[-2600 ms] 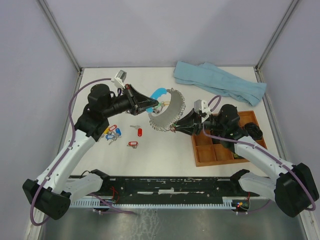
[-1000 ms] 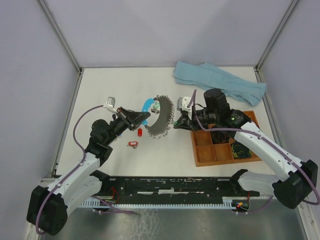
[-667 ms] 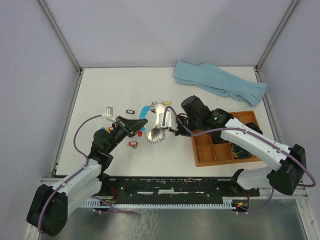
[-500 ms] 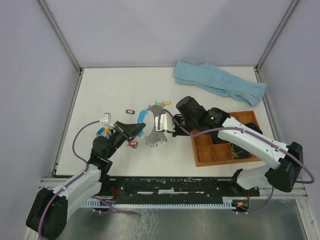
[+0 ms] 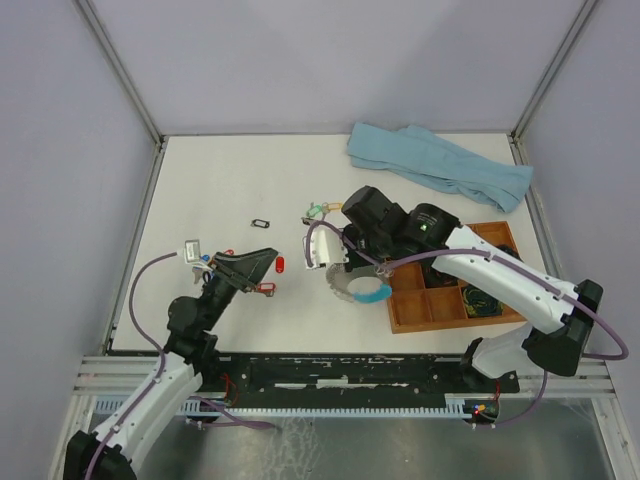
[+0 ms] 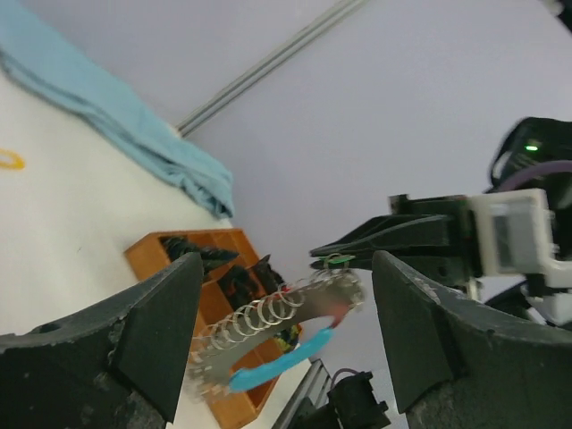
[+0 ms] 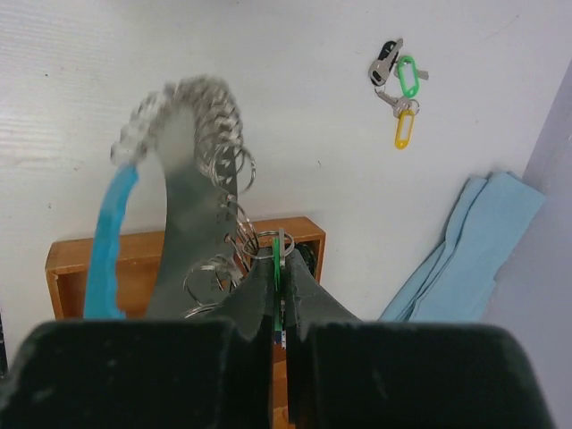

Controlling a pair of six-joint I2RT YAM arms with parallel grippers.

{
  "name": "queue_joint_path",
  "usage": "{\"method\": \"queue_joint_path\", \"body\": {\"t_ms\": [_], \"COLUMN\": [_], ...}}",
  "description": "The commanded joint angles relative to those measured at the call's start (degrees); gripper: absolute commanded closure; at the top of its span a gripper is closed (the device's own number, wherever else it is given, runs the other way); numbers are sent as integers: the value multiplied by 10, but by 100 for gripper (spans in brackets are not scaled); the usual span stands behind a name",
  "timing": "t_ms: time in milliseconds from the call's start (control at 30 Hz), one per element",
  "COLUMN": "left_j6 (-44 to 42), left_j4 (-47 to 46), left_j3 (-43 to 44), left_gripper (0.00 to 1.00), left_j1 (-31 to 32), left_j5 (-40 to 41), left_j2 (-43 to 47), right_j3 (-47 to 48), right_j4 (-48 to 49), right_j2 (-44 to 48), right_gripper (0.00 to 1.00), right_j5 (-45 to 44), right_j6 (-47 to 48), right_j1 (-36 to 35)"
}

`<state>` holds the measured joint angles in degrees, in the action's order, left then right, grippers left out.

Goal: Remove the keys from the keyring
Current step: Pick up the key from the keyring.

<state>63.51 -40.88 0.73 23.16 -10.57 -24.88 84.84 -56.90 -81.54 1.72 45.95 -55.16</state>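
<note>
1. Top view: since a second ago, the left hand (image 5: 266, 268) has let go of the keyring (image 5: 355, 288) and drawn back near-left. Its fingers gape wide and hold nothing. The right hand (image 5: 337, 266), pinched shut on the keyring, has swung it right, just beside the wooden tray (image 5: 395, 312). Two red-tagged keys (image 5: 279, 265) lie on the worktop (image 5: 220, 180) by the left hand. One green- and yellow-tagged bunch (image 5: 320, 210) lies beyond the right hand, with one black tag frame (image 5: 261, 223) and one blue cloth (image 5: 440, 165).
2. Left wrist view: two spread fingers (image 6: 152, 340) frame the keyring (image 6: 268, 326), a row of silver coils with a light-blue arc beneath.
3. Right wrist view: closed fingers (image 7: 259, 295) grip the keyring (image 7: 192, 179), a blurred, jagged silver loop with the blue arc at its left.
</note>
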Motion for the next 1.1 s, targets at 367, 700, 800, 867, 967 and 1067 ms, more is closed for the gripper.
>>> {"method": "queue_joint_path", "body": {"t_ms": [367,700,800,867,967,1067], "left_j6": [-71,-295,-436,-508,-580,-608], "left_j4": [-59,-163,-168,-178,-183,-223], "left_j3": [-62,15,38,54,89,111], "left_gripper": [35,43,43,42,41,46], "left_j1": [-1,163,232,255,261,263], "left_j5": [-57,-65,-17,-5,-29,-60], "left_j2": [146,-62,-93,-110,-154,-208], "right_j3": [-37,-102,-104,-104,-105,-92], "right_j4": [62,118,115,110,107,100], "right_j2": [36,92,112,122,136,131], "right_gripper": [99,99,99,99,99,99], "right_j5": [230,280,315,350,398,418], "right_j6": [-32,-32,-38,-40,-39,-41], "right_j1": [80,107,131,154,183,185]}}
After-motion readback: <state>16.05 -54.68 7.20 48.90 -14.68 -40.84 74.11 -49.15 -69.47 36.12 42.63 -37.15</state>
